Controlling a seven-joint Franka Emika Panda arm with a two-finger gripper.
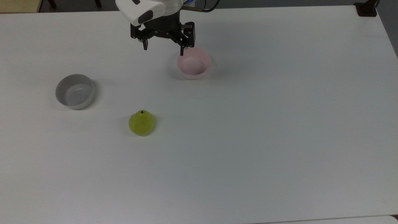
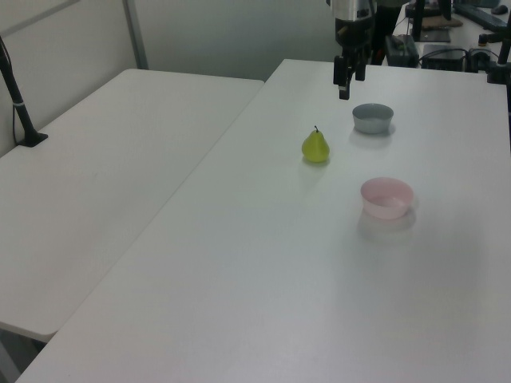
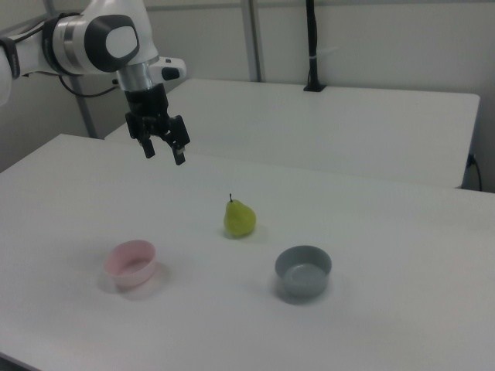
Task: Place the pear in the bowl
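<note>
The pear (image 1: 141,123) stood upright on the white table (image 1: 279,140), stem up, apart from both bowls; in the top view it lay below and between the grey-white bowl (image 1: 75,91) on the top view's left and the pale pink bowl (image 1: 194,63) further up on the top view's right; its skin looked glossy and smooth, so it was judged likely to be slippery, and its small size suggested a light object, probably rigid enough to bear a firm squeeze; the rounded belly below the neck seemed the best place to take hold, with the fingers closing across the widest part from above, since the tapering top would tend to let it slide out; the gripper (image 1: 163,49) hung in the air well apart from the pear, high above the table, near the table's far edge in the top view and close to the pink bowl's rim there; its two fingers stood spread wide with nothing between them; in the right view it hovered up and to the right view's left of the pear, so a long reach down and across seemed to be called for before any grasp
</note>
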